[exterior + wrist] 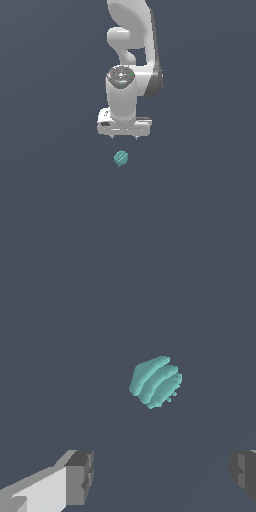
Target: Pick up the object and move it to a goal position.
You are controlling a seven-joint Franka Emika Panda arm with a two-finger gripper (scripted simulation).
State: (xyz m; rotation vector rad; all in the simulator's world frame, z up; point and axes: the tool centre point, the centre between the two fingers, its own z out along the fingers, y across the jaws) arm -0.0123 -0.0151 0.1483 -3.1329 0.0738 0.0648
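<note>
Exterior view: a single white Panda arm [131,65] descends from the far edge of the frame, its links stacked almost one above the other so that the wrist points straight down at the plain dark grey ground [55,200]. The wrist flange carries the broad white hand body, and the gripper [124,137] hangs beneath it; only the two short fingertips show below the hand. The small teal-green object [120,158] lies on the ground just on the near side of the gripper, slightly toward the exterior view's left of the hand's centre line, apart from the fingertips and untouched by them.

Wrist view: the gripper [162,476] is spread wide, its two dark grey finger pads [80,477] standing at opposite sides of the frame with bare ground between them. Nothing is held. The object [155,381] appears as a blocky piece with ridged, striped faces, resting on the ground beyond the line joining the fingertips and not between them; it sits about equally far from the pad seen at the frame's edge and the pad mounted on the white finger.

No container is visible in either view; the object rests directly on the ground.
</note>
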